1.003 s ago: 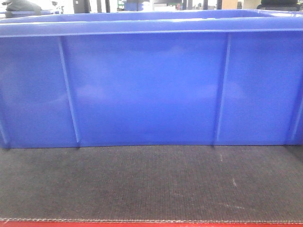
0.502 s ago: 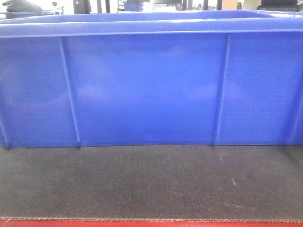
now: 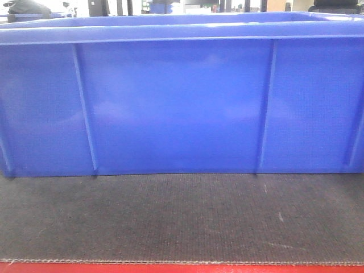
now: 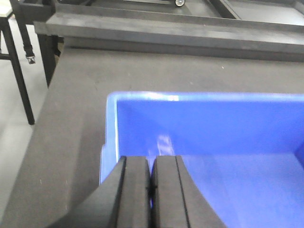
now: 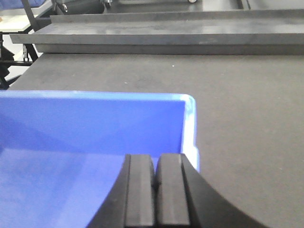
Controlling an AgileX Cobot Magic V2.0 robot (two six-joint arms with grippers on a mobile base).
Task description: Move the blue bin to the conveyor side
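Note:
The blue bin (image 3: 182, 108) stands on the dark woven conveyor (image 3: 182, 219), and its ribbed near wall fills the front view. My left gripper (image 4: 151, 161) is shut, with its fingers together over the bin's inside (image 4: 213, 137) near the far left corner. My right gripper (image 5: 156, 159) is shut over the bin's inside (image 5: 85, 128) near the far right corner. Neither gripper holds anything I can see. Neither shows in the front view.
A red edge strip (image 3: 182, 268) runs along the belt's near edge. Beyond the bin, belt (image 5: 237, 95) stretches to a steel rail (image 5: 156, 33) across the back. A black frame leg (image 4: 19, 71) stands on the floor at the left.
The bin's lower edge and the belt's near edge sit very slightly higher in the front view. Nothing else has changed.

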